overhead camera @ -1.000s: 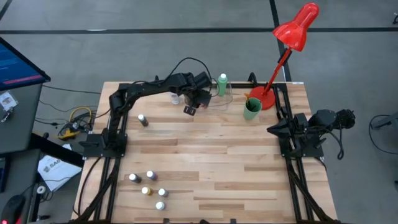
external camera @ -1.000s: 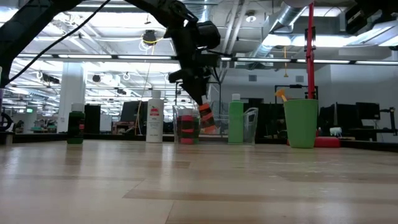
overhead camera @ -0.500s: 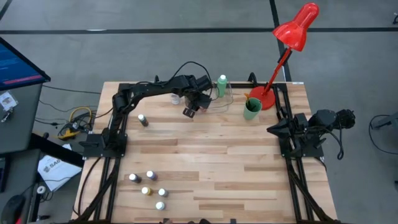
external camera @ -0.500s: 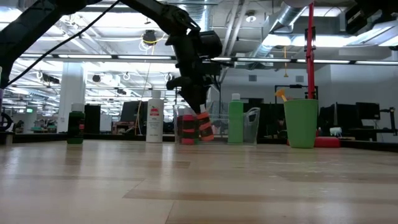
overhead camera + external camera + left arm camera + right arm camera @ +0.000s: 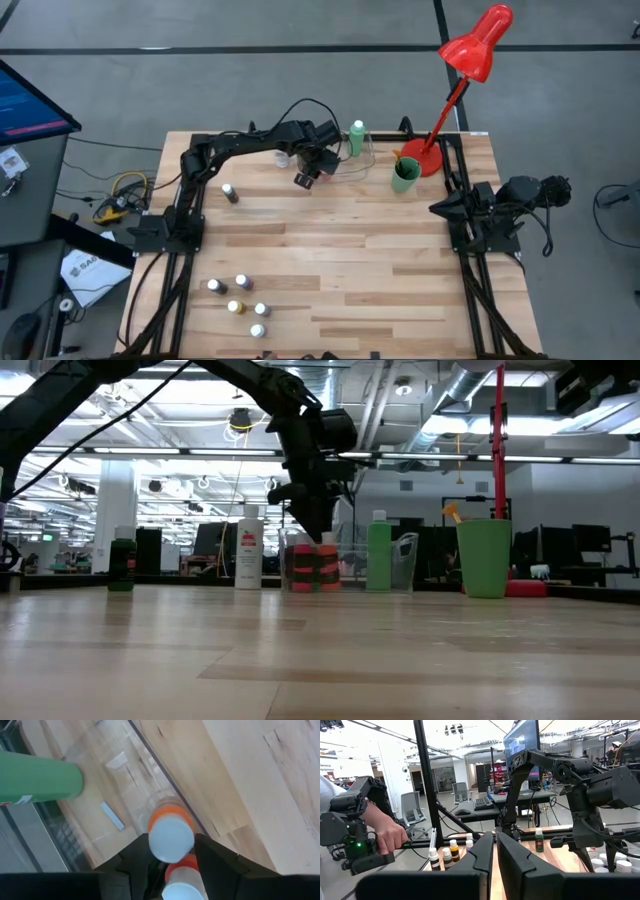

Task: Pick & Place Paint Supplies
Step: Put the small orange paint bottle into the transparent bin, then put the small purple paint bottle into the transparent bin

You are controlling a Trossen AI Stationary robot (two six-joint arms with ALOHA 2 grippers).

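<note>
My left gripper (image 5: pixel 312 166) hangs over the clear plastic tray (image 5: pixel 402 563) at the table's far edge. It points steeply down, and its fingers flank the white cap of a small orange bottle (image 5: pixel 327 567). That bottle stands upright on its base in the tray, beside a second orange bottle (image 5: pixel 301 567). A tall green bottle (image 5: pixel 358 135) stands by the tray and a tall white one (image 5: pixel 248 550) to its left. Several small bottles (image 5: pixel 240 295) stand at the near left. My right gripper (image 5: pixel 495 854) is shut and parked at the table's right edge. My left gripper has its fingers (image 5: pixel 212 862) on either side of the orange bottle's white cap (image 5: pixel 171 839). They come from above, slanting down. Whether they touch the cap I cannot tell. The bottle stands upright on the tray floor.
A green cup (image 5: pixel 404 175) and a red desk lamp (image 5: pixel 470 60) stand at the far right. A lone dark bottle (image 5: pixel 230 192) stands left of centre. In the right wrist view a person's hand (image 5: pixel 385 837) grips a handle beyond the table.
The orange bottle hung tilted under my left gripper a second ago. It has come down into the tray and now stands upright beside the other orange bottle. The arm itself has hardly moved.
</note>
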